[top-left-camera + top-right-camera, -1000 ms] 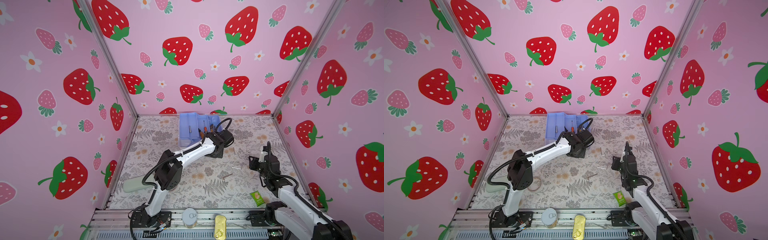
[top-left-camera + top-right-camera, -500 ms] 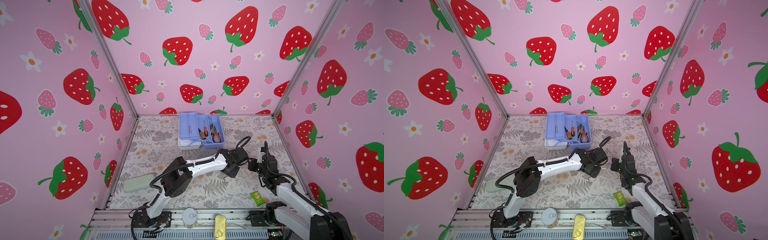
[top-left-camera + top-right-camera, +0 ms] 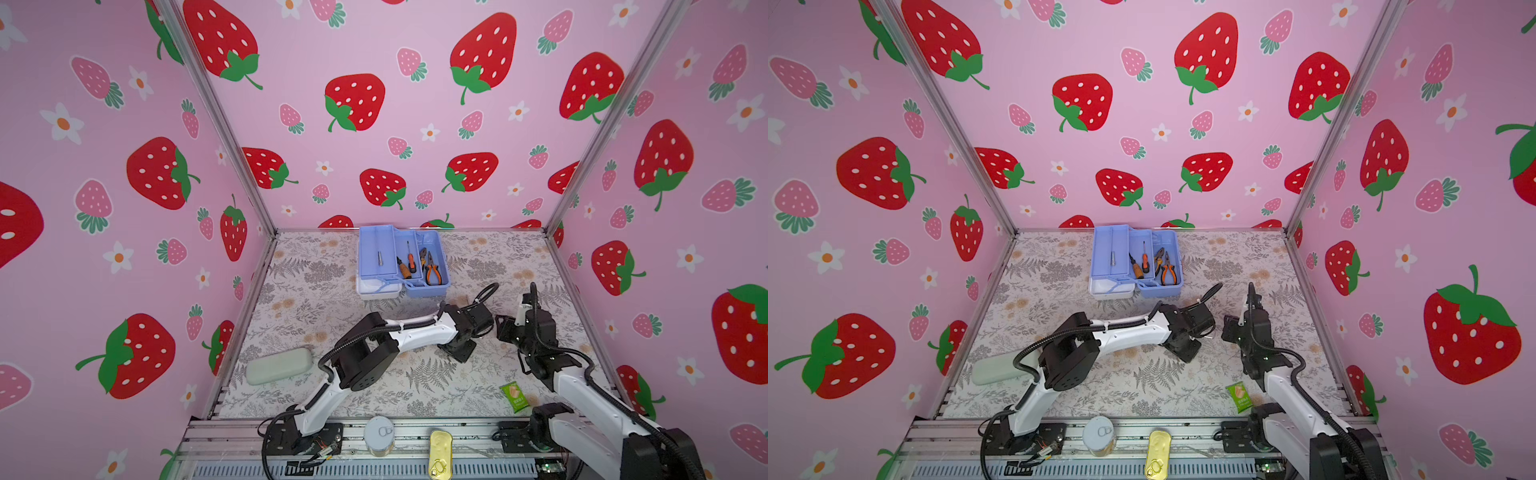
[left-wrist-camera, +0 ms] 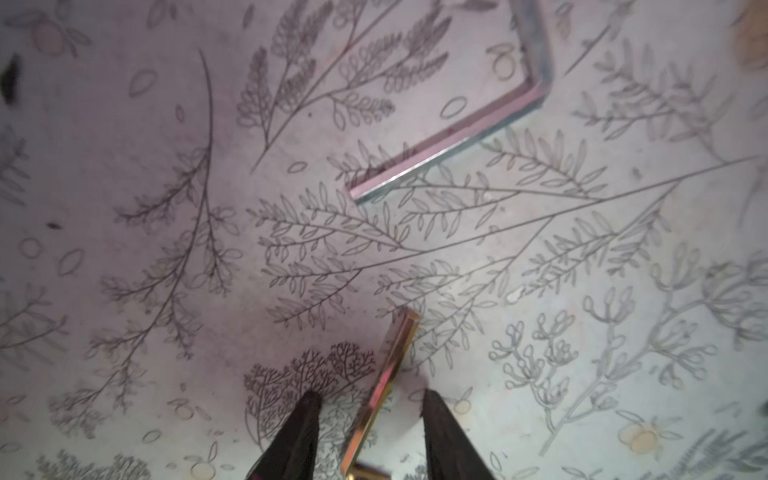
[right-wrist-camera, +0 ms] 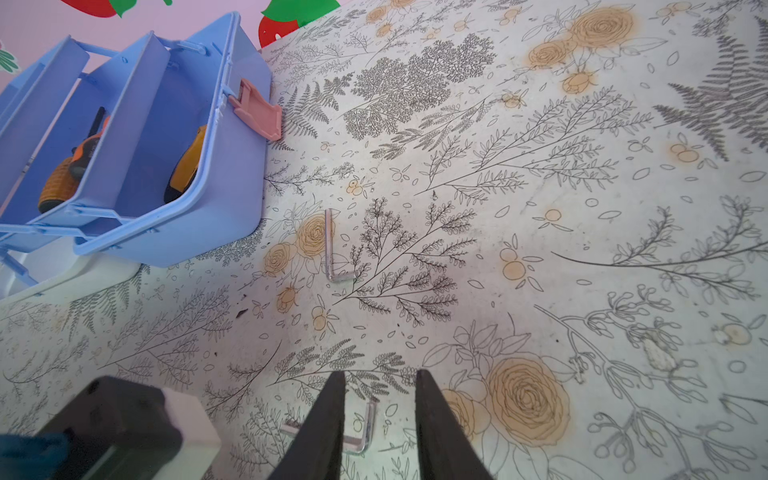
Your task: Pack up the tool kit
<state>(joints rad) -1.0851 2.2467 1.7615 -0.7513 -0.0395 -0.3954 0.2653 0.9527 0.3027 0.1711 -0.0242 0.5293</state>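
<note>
Both top views look steeply down from the front, sharing the whole floral-printed table (image 3: 311, 291). Each wrist camera faces a small patch closely; the right also catches the light blue plastic case (image 5: 208, 208)

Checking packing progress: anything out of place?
Yes. A silver hex key lies loose on the mat near the open tool kit, and a gold hex key lies between the fingers of the left end effector.

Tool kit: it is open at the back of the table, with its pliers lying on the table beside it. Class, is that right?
Not quite. The tool kit is open at the back of the table, but its pliers lie inside it, as both top views show.
</note>
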